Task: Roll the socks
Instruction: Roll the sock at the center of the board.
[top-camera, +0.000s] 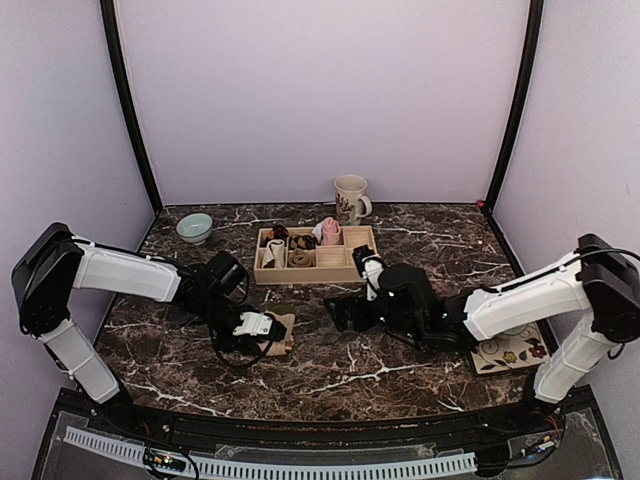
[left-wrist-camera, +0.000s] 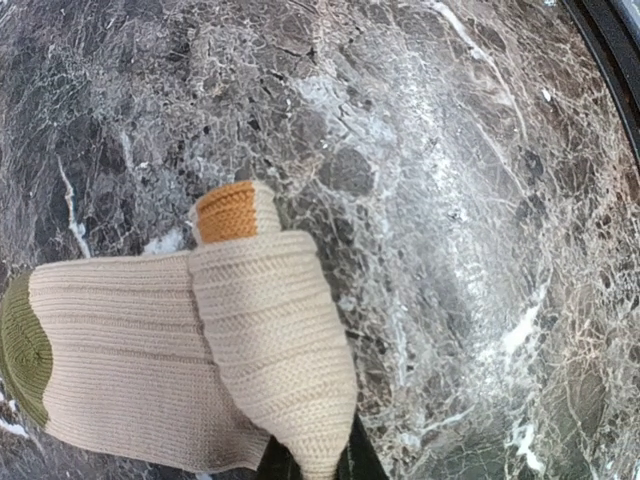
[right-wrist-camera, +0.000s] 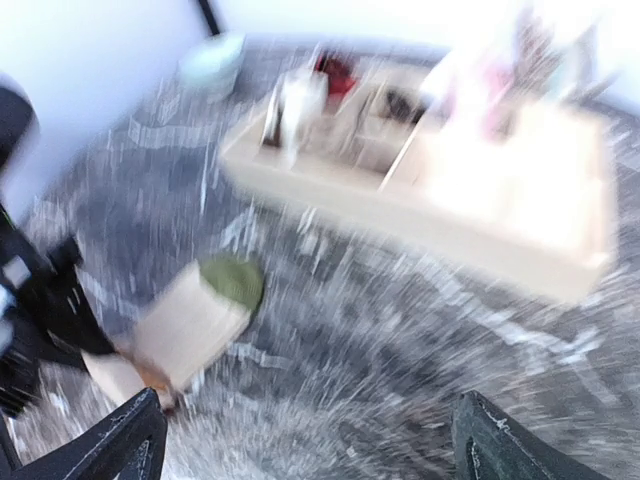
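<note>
A beige ribbed sock with an olive-green toe (left-wrist-camera: 120, 360) lies on the dark marble-patterned table (top-camera: 400, 370), left of centre in the overhead view and just below the tray. In the left wrist view it fills the lower left of the frame. One part lies flat with the green toe at the left edge. Another part is folded over it and runs down to the bottom edge, with an orange patch at the fold's upper end.

The left gripper (top-camera: 266, 328) pinches the lower tip of that fold, its dark fingers (left-wrist-camera: 360, 462) drawn close on either side of the fabric. The right gripper (right-wrist-camera: 310, 410) hangs to the right of the sock, apart from it. Its two black fingers are spread wide at the lower corners of a badly blurred wrist view and grasp nothing.

Above the sock in the overhead view sits a pale wooden tray with compartments (top-camera: 300, 276). Small rolled bundles (top-camera: 300, 258) fill its left cells, and a pink piece of fabric (top-camera: 330, 232) stands in its upper row, right of centre. A cream mug with a floral print (top-camera: 350, 197) stands just behind the tray. A pale green bowl (top-camera: 194, 228) sits at the upper left of the table, and a flowered tile (top-camera: 510, 352) lies beneath the right arm at lower right.
</note>
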